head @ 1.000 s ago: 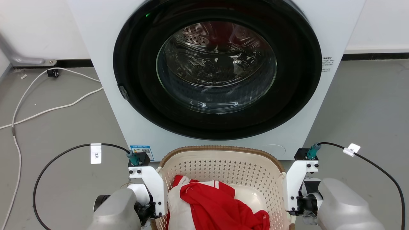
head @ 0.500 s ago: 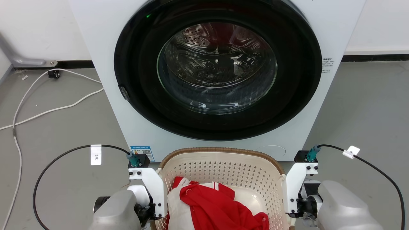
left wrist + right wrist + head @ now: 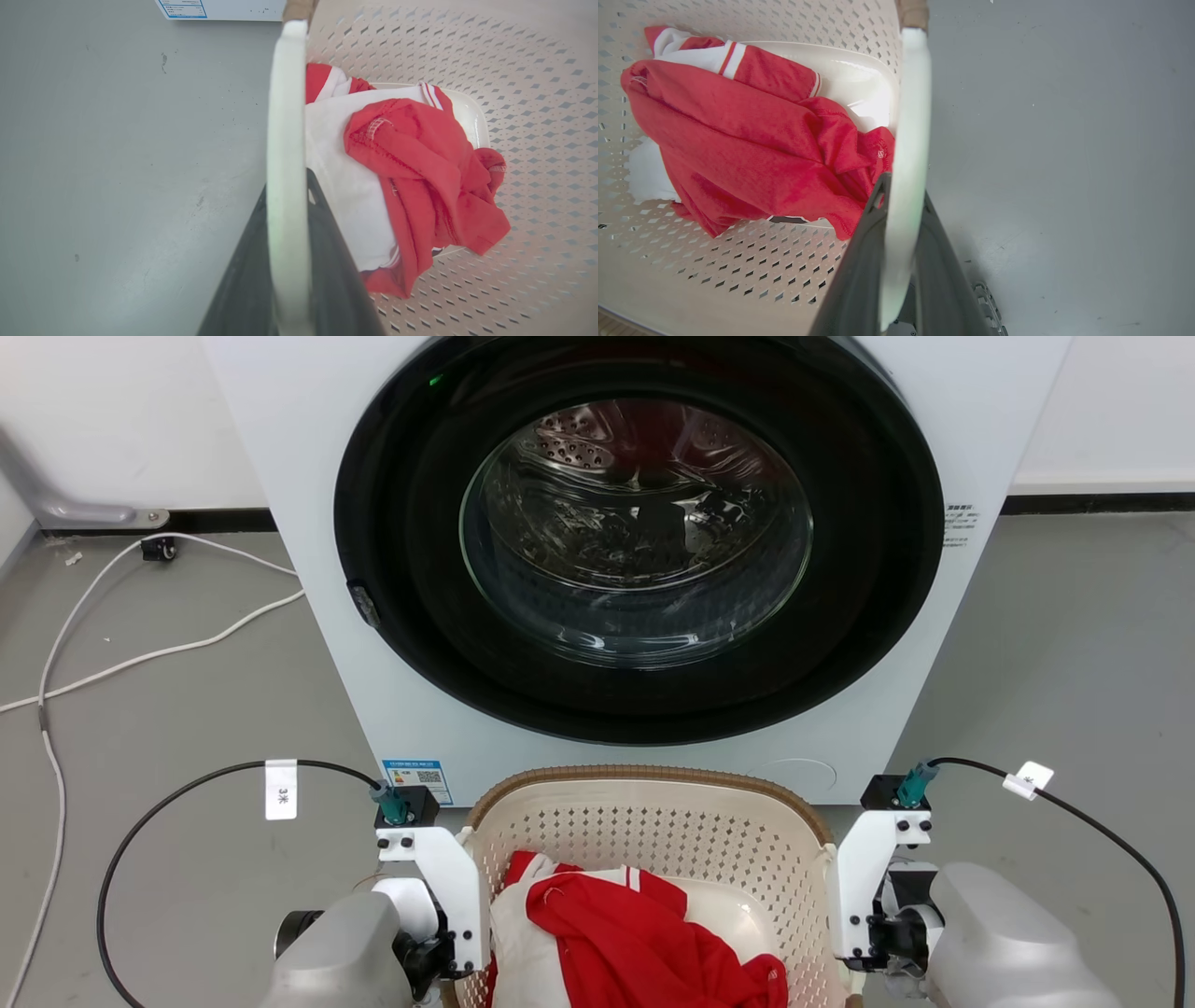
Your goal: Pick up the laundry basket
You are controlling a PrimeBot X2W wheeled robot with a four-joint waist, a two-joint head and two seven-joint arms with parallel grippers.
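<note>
Gripping the laundry basket (image 3: pixel 644 821) low at six o'clock in the head view, just before the washing machine (image 3: pixel 308 616), with red-and-white clothing (image 3: pixel 644 933) heaped inside. Pinching the white side handle (image 3: pixel 284 116) at nine o'clock with the left hand (image 3: pixel 287 191), and the opposite handle (image 3: pixel 913 102) at three o'clock with the right hand (image 3: pixel 903 193). Held at both ends, presumably, to balance the load and avoid tipping on the lift.

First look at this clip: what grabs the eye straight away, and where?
The big dark round door of the washing machine looms at the upper middle of the head view. Right below it sits the cream laundry basket, with a bright red and white garment inside. The left hand and right hand each clamp one of its white side handles.
</note>
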